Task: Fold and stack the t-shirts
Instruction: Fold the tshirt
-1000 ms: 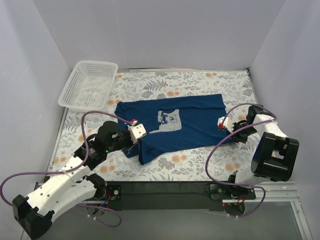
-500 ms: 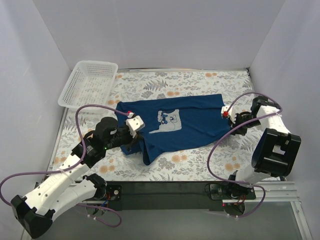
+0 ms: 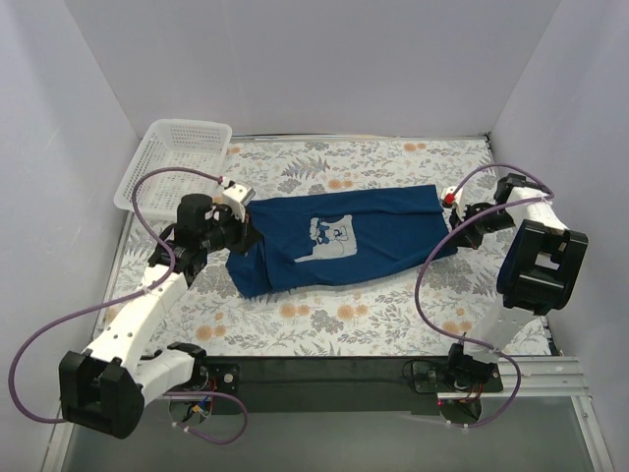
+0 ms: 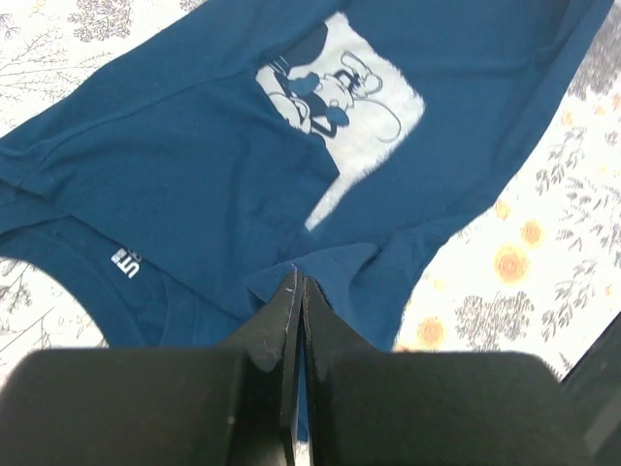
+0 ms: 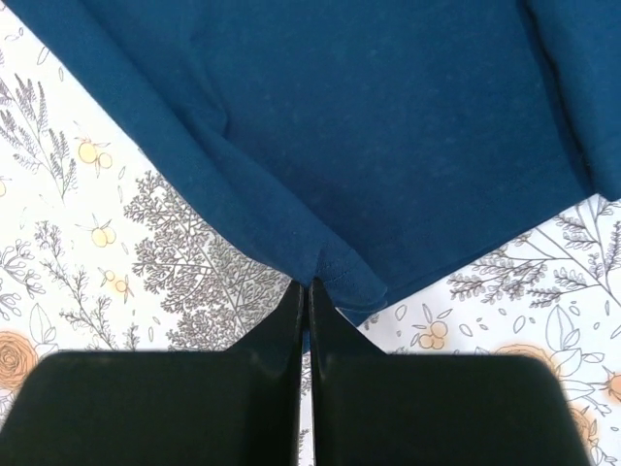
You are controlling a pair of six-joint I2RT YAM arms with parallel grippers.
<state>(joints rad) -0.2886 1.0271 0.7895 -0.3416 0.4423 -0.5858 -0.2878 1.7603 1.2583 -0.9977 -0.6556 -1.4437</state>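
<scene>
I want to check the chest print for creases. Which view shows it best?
Left wrist: the print is large there, its cartoon plain to see. The top view shows it small but placed on the whole shirt. The right wrist view shows only plain blue cloth, no print.

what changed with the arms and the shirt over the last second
The left claw and the right claw, each shut on an edge of the t-shirt, moved toward the far side of the table. The left one also swung toward the basket. The shirt's near left corner was drawn back with it, so the cloth now lies as a narrower band. The basket stayed put, and neither claw appears to have let go.
</scene>
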